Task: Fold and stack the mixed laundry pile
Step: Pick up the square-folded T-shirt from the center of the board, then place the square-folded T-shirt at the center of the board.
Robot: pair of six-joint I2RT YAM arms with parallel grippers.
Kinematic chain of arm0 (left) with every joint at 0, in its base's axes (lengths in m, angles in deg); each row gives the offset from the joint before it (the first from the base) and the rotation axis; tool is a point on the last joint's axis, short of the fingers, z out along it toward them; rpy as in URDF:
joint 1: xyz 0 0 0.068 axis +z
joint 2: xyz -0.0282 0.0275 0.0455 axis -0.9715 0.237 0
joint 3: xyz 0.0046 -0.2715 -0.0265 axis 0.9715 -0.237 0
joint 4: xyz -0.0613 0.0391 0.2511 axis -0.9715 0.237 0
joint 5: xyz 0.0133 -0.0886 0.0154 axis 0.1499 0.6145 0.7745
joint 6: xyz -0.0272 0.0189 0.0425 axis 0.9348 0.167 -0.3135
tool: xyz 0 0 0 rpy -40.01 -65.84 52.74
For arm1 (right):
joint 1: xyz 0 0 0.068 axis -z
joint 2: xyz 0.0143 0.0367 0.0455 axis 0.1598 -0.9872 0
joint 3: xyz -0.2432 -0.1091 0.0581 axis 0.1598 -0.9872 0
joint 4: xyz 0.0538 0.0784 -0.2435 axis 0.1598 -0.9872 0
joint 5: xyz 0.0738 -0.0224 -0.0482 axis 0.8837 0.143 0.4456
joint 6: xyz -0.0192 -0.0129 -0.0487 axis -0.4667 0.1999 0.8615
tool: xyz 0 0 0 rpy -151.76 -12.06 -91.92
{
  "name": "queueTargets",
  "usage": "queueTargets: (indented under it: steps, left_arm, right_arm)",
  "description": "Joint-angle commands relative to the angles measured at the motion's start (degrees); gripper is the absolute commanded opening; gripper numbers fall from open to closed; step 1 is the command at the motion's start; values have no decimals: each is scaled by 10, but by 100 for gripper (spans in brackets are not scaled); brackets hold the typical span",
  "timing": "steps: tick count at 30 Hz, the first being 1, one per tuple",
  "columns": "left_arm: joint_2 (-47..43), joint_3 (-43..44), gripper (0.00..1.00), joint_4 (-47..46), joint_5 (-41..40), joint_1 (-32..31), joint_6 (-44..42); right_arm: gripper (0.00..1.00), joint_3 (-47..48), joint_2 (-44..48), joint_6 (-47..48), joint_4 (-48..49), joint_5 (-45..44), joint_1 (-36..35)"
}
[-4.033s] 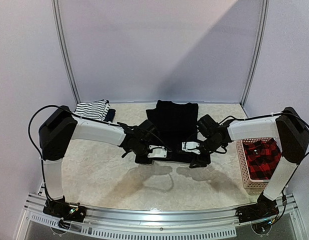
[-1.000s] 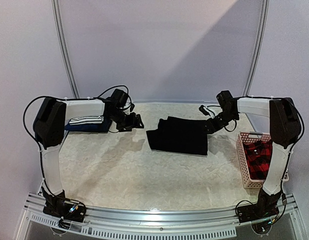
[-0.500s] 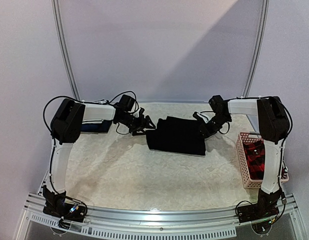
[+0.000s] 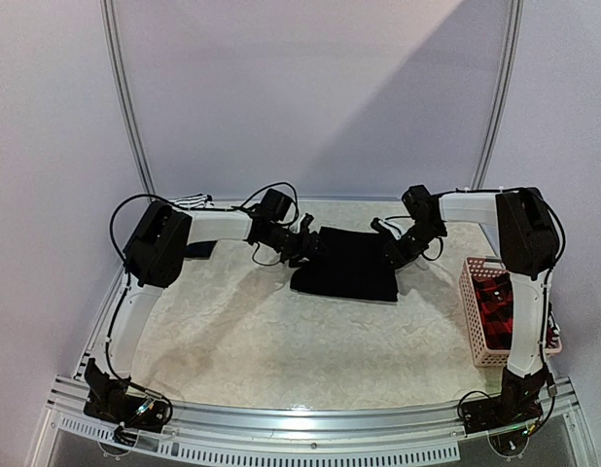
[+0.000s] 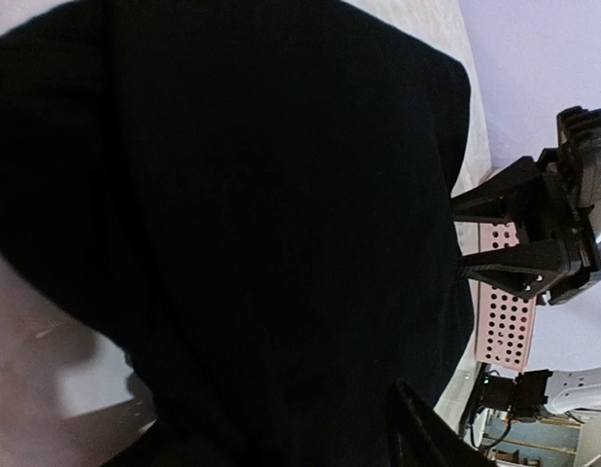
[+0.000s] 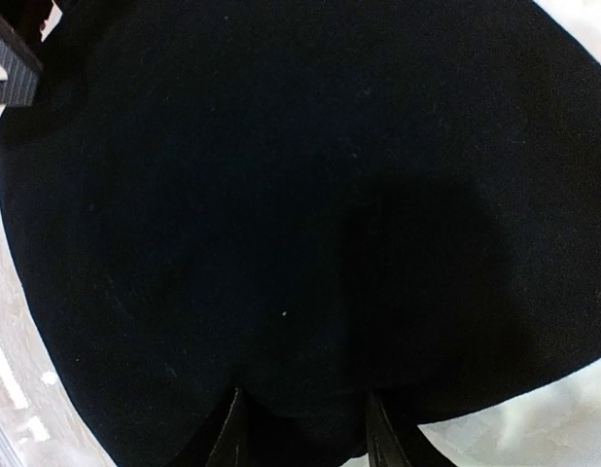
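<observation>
A folded black shirt (image 4: 344, 265) lies at the middle back of the table and fills both wrist views (image 5: 262, 224) (image 6: 300, 195). My left gripper (image 4: 305, 243) is at its left edge. Only one finger (image 5: 417, 433) shows against the dark cloth, so I cannot make out how far apart the jaws stand. My right gripper (image 4: 388, 250) is at the shirt's right edge, its two fingers part open and resting on the cloth (image 6: 302, 438). The red-black plaid shirt (image 4: 497, 304) sits in the basket. A dark navy piece (image 4: 198, 251) peeks out behind my left arm.
The pink slotted basket (image 4: 473, 326) stands at the right edge, near my right arm's base, and shows in the left wrist view (image 5: 505, 316). Metal frame posts (image 4: 125, 107) and a back wall close off the far side. My left upper arm lies across the back left corner.
My left arm has shifted slightly right and turned at the black shirt's left edge. The right gripper stayed on the right edge, and the shirt bunched slightly narrower.
</observation>
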Motion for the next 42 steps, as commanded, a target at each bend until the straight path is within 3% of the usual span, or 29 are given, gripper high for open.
queueTargets:
  steps: [1, 4, 8, 14, 20, 24, 32, 42]
  left_arm:
    - [37, 18, 59, 5, 28, -13, 22]
    - [53, 41, 50, 4, 36, -21, 31]
    - [59, 54, 22, 9, 23, -19, 37]
    - [11, 66, 0, 129, -55, 4, -60]
    - [-32, 146, 0, 357, -199, 26, -206]
    - [-55, 177, 0, 462, -292, 43, -254]
    - [-84, 220, 0, 545, -441, 75, -315]
    - [-55, 366, 0, 607, -562, 114, -376]
  right_arm:
    - [41, 1, -24, 5, -17, 7, -11]
    - [41, 1, -24, 6, -17, 9, -11]
    - [41, 0, -19, 8, -22, 9, -11]
    - [41, -12, 58, 36, -60, 34, -10]
    - [44, -53, 189, 59, -93, 66, 3]
    - [44, -95, 247, 74, -92, 77, 5]
    - [45, -136, 279, 79, -71, 98, 5]
    - [45, -158, 265, 91, -64, 107, 5]
